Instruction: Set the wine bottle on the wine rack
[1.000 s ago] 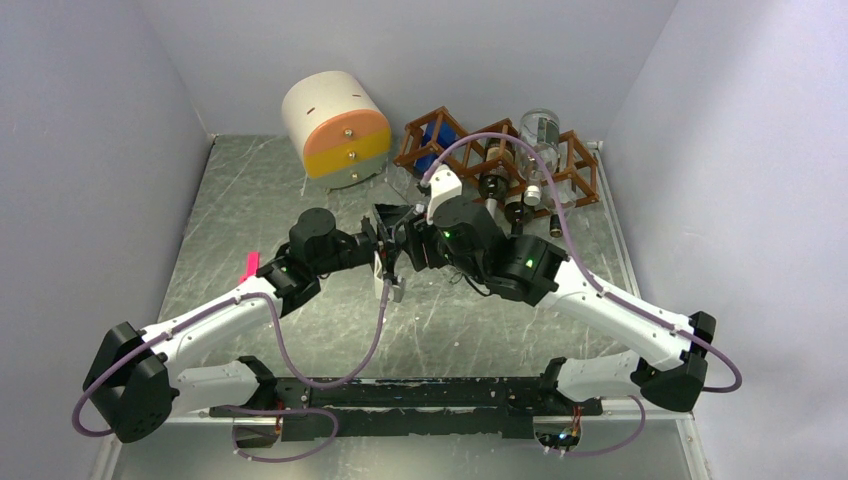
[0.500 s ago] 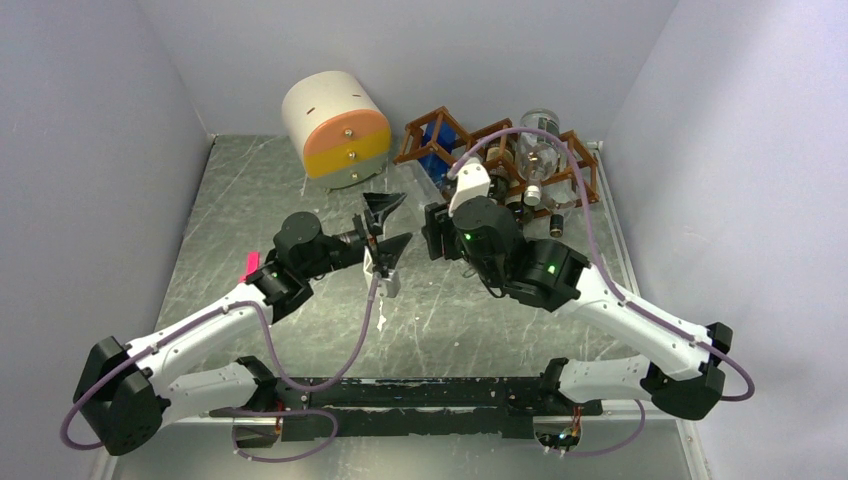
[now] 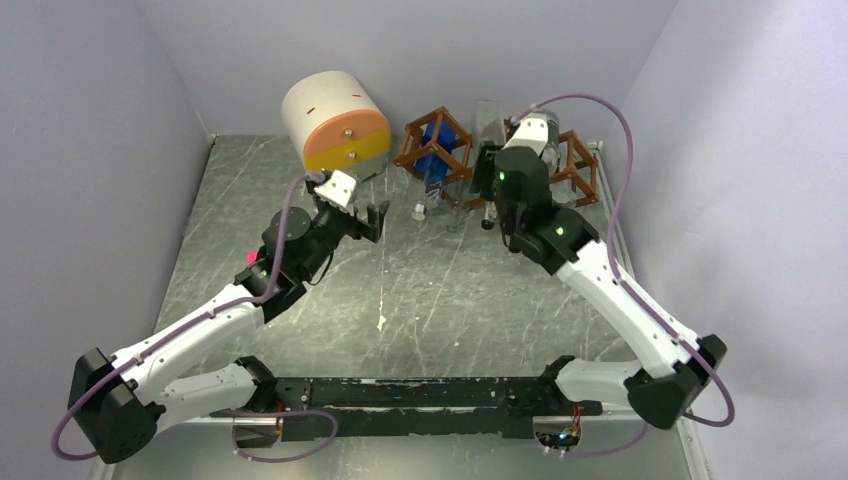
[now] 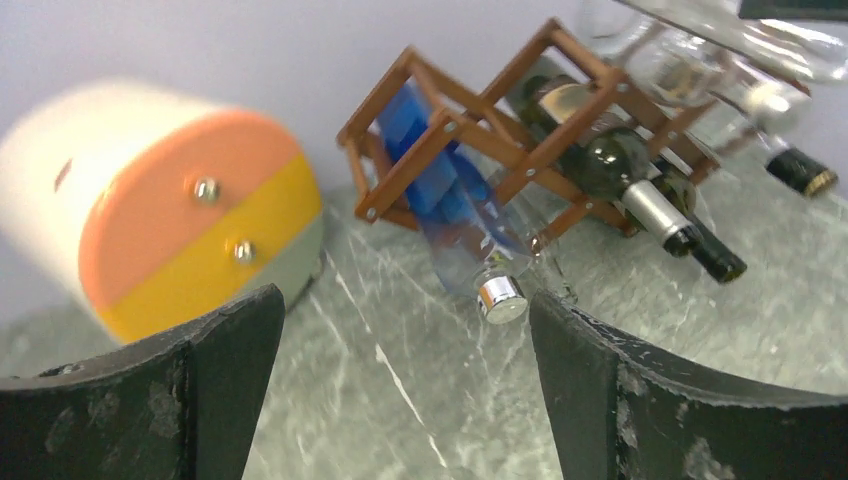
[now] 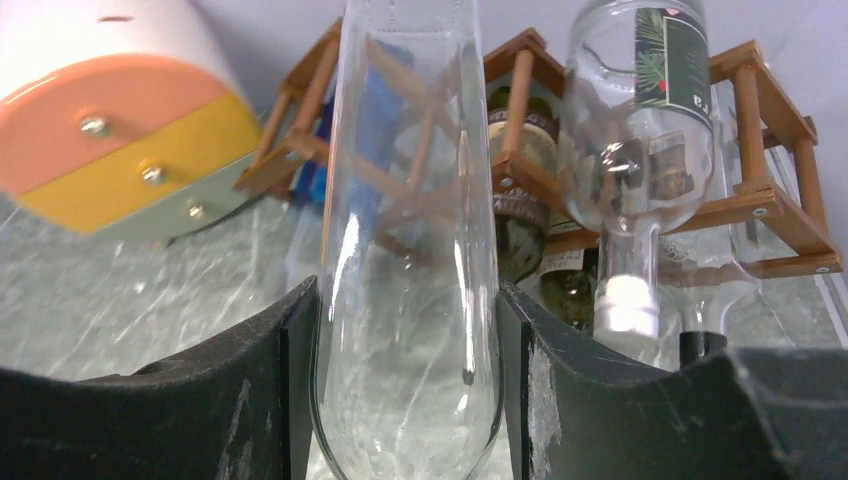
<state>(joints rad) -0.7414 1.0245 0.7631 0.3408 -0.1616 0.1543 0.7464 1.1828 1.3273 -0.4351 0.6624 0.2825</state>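
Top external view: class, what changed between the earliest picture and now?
The left fingers opened wide, apparently releasing the clear bottle, and that arm swung back toward the drawer unit. The right fingers, gripping the bottle, carried it from mid-table up to the wine rack. Drawer unit, rack and racked bottles stayed put.

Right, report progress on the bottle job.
Done: a blue bottle and a dark bottle lie in the wine rack; the left gripper is open, empty. In hand: the right gripper clamps a clear bottle close to the rack. Left: lay it in a cell and release.
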